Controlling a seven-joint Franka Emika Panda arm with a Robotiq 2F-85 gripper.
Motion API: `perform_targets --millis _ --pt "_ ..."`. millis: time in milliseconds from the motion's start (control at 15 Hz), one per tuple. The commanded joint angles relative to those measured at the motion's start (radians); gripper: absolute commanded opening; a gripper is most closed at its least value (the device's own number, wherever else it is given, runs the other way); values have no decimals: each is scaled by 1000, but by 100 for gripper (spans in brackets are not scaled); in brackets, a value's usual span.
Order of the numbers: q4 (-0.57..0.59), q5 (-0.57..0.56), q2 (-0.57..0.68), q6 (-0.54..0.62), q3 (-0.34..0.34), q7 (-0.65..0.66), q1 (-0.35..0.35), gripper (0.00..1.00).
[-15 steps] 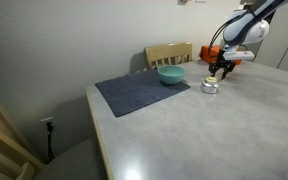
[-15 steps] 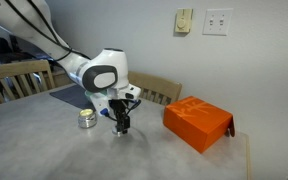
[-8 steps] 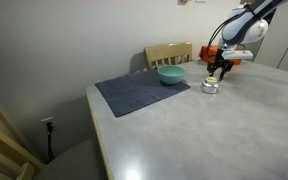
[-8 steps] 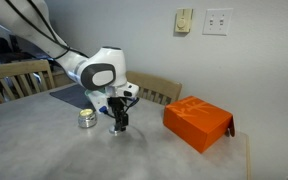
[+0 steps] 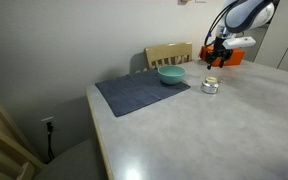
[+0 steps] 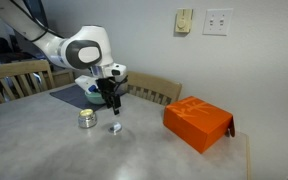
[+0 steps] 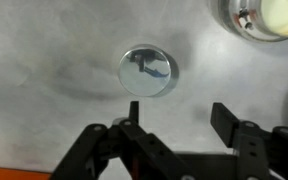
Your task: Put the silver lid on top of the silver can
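Plainly, the gripper point(image 6: 111, 104) hangs in the air above the table point(image 6: 44, 150) with its jaws spread wide and nothing between them; the wrist view shows its fingers point(image 7: 224, 124) clear of everything; the silver lid point(image 7: 146, 70) lies flat on the bare tabletop, a round shiny disc, almost straight beneath the claw and apart from it; in the wrist view it sits just beyond the fingertips and a little toward the finger on the picture's left, so the descent looks to need a small shift that way before the jaws can straddle it; being round, it has no long axis, so I judge that any wrist heading will serve; it lies very low, though, and the fingers must reach nearly to the table to catch its rim; the silver can point(image 6: 86, 119) stands upright just beside the lid, not touching it, and shows in the top right corner of the wrist view; in an exterior view the lid lies between the can and the orange box point(image 6: 197, 122), nearer the can; the carry, once the lid is held, should be a short one sideways toward the can; the lid is not yet on it.
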Motion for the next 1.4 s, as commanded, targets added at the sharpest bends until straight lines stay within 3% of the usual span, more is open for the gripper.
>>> perform_targets --millis 0,600,1333 --pt "-54 -18 -74 -50 2 -18 -20 100" --pt "0 73 2 -127 67 -132 -128 100" --pt "47 99 113 -107 89 -145 -130 100"
